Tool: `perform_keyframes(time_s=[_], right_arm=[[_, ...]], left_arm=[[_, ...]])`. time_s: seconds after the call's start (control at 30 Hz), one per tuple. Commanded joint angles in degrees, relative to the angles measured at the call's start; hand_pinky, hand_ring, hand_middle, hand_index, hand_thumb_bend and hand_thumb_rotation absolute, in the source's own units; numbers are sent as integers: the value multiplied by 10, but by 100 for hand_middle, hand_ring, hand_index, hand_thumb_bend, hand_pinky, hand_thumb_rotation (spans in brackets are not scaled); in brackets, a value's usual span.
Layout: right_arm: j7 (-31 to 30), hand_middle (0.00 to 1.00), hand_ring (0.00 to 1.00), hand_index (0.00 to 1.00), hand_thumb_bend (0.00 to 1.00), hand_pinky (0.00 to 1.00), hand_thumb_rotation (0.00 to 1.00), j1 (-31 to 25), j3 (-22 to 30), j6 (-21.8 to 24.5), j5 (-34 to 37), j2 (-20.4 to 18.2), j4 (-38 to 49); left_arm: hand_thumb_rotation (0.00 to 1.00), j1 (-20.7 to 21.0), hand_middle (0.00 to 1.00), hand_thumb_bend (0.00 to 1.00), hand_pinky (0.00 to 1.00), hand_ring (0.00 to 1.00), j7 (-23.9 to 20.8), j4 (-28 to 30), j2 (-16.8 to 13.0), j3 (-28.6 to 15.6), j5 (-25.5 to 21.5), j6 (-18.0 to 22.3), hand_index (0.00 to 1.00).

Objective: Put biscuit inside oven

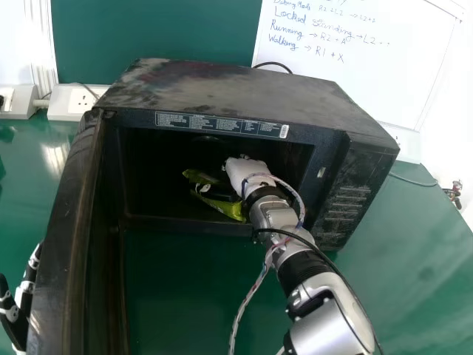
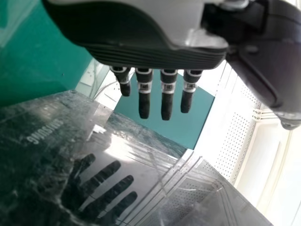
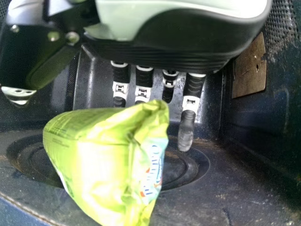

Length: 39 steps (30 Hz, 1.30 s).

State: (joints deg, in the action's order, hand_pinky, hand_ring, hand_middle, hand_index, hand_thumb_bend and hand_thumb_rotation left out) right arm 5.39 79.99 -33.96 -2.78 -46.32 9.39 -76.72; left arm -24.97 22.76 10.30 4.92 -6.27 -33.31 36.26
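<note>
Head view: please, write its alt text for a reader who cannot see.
A robot's right hand is inside an open black microwave, next to a green biscuit packet. The microwave stands on a green table; the left hand is outside, by its swung-open door.

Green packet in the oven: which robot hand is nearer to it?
Right. The right robot hand is inside the oven, close to the packet; the left robot hand is outside, beside the open door.

The head view's edge cuts off the left hand (image 1: 25, 288)
</note>
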Motion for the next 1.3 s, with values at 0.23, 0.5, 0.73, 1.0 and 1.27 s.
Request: perform_keyframes(time_s=[0.23, 0.5, 0.73, 1.0, 1.27], right_arm=[[-15, 52, 46, 51, 97, 36, 16, 21, 9, -9, 15, 13, 7], [-27, 52, 44, 57, 98, 33, 17, 9, 17, -9, 30, 34, 32], [-6, 50, 40, 59, 99, 31, 18, -28, 33, -36, 45, 71, 84], [-12, 51, 41, 62, 98, 32, 20, -95, 58, -34, 62, 104, 174], [-39, 68, 61, 73, 97, 49, 27, -179, 93, -24, 81, 140, 312]], left_arm=[[67, 8, 90, 98, 82, 88, 0, -9, 10, -3, 0, 2, 94], [67, 18, 90, 97, 82, 88, 4, -21, 3, -7, -1, 7, 95], [67, 25, 90, 97, 82, 88, 5, -24, 0, -9, -5, 4, 95], [67, 30, 91, 96, 82, 89, 15, -28, -5, -12, -14, 1, 95], [67, 31, 91, 96, 82, 89, 19, -29, -4, -18, -10, 0, 95]])
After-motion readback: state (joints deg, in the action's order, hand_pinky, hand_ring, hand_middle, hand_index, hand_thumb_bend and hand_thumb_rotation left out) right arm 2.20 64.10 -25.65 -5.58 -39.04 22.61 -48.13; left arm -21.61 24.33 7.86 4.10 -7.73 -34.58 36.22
